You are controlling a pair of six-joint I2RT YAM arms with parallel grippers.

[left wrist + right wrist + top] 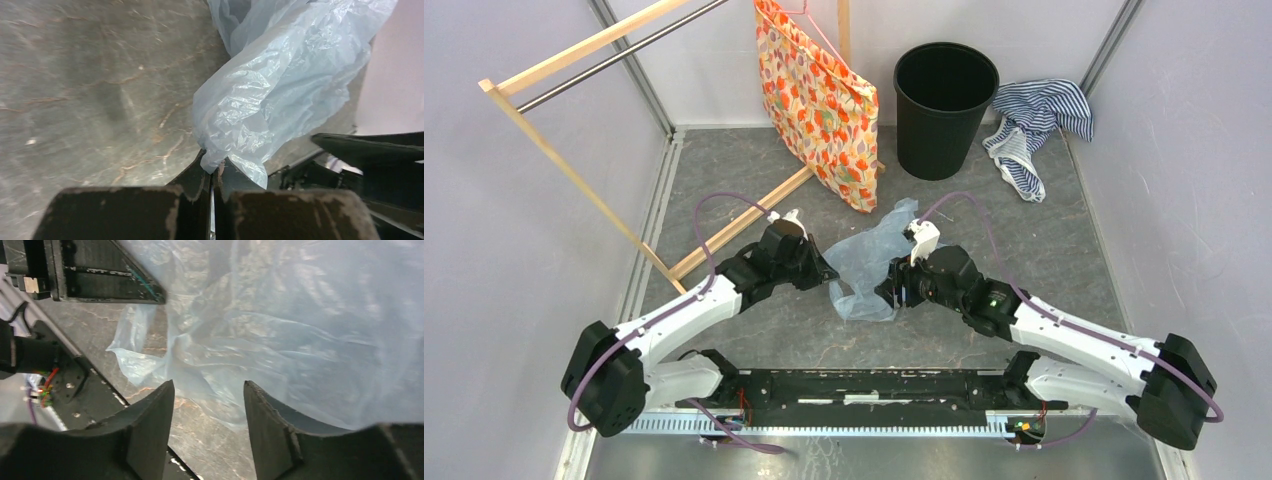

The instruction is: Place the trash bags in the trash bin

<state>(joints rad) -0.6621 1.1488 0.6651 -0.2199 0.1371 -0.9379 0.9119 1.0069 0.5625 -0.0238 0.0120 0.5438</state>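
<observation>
The trash bag (869, 262) is hanging from the left pincer above the grey table (1044, 240), directly between the two pincers, its pale-blue film spreading away from both of them. The left pincer (830, 273) is sitting at the bag's left edge, and in the left wrist view the left pincer (212, 172) is pressing its fingers together with hardly a slit between them, nipping a low corner of the trash bag (280, 85); the rest of the film is billowing up and away beyond the fingertips. The right pincer (892, 294) is reaching in from the opposite side, touching or nearly touching the bag's near right edge. In the right wrist view the right pincer (207, 390) is holding its fingers well apart and gripping nothing, while the trash bag (280, 330) is filling the space just ahead of the fingertips and running behind the right-hand finger (270, 425). Whether the film is actually passing between the fingers is hard to tell.

The trash bin (936, 140) is standing upright well beyond both pincers, somewhat nearer the right one's side, and apart from the bag. An orange floral bag (824, 110) is hanging from a wooden rack (574, 170) beyond the left pincer, just beside the bin, and a striped cloth (1034, 125) is lying in a heap on the bin's other side.
</observation>
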